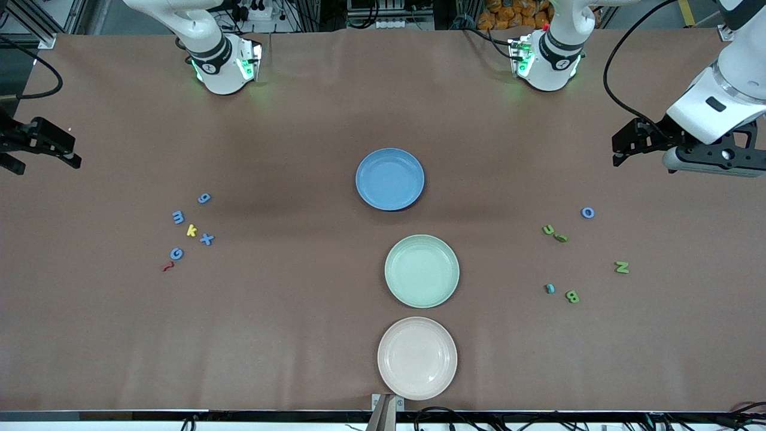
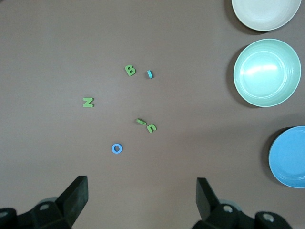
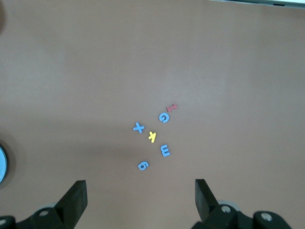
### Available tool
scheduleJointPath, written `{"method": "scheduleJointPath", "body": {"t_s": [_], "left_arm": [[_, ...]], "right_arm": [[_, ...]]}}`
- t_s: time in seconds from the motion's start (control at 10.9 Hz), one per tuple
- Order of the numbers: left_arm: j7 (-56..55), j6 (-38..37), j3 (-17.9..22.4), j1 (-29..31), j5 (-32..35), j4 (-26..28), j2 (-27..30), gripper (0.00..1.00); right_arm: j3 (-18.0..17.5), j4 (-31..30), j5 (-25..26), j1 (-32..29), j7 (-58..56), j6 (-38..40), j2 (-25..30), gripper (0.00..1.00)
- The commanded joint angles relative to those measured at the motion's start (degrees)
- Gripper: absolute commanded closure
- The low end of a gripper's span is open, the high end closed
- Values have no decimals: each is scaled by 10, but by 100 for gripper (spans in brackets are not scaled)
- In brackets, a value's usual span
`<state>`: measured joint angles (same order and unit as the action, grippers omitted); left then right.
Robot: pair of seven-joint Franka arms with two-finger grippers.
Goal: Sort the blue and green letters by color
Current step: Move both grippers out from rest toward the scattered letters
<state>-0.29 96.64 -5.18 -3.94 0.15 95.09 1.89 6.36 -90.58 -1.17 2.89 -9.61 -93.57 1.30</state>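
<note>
The left tool point(image 2: 140, 195) hangs above the brown table point(image 2: 47, 47), its fingers point(image 2: 76, 193) spread wide and empty. Below lie a blue o point(image 2: 116, 148), green u point(image 2: 151, 127), N point(image 2: 88, 102) and B point(image 2: 130, 70), and a teal piece point(image 2: 150, 74). A small green scrap point(image 2: 141, 121), perhaps a broken bit, lies just beside the u. Blue plate point(image 2: 290, 157), green plate point(image 2: 267, 72) and beige plate point(image 2: 264, 12) line one edge.

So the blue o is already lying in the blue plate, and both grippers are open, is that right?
Not quite. The blue o lies on the bare table toward the left arm's end, near the green letters, well apart from the blue plate, which holds nothing. The front view shows it. The rest is right: the left gripper and the right gripper are both open.
</note>
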Motion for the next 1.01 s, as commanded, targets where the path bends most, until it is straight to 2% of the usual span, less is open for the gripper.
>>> {"method": "scheduleJointPath", "body": {"t_s": [0.0,0.18,0.37,0.46,0.64,0.74,0.92], "left_arm": [[5,-5,-1,3,-14,4,7,0],[5,-5,-1,3,-15,4,6,0],[6,-5,0,4,-15,4,5,0],[-7,-4,6,6,-26,3,-2,0],[-131,4,7,19,-54,1,-42,0],[-134,4,7,23,-52,6,-56,0],[-134,29,7,40,-49,43,-70,0]], "right_arm": [[0,8,-8,0,2,9,-2,0],[0,-1,-8,0,2,8,-3,0],[0,-52,-10,0,3,-5,-4,0],[1,-86,-10,-2,3,-22,-6,0],[1,-203,-11,-5,8,-101,-8,0],[1,-258,-11,-7,9,-154,-9,0],[1,-323,-11,-9,20,-219,-17,0]]}}
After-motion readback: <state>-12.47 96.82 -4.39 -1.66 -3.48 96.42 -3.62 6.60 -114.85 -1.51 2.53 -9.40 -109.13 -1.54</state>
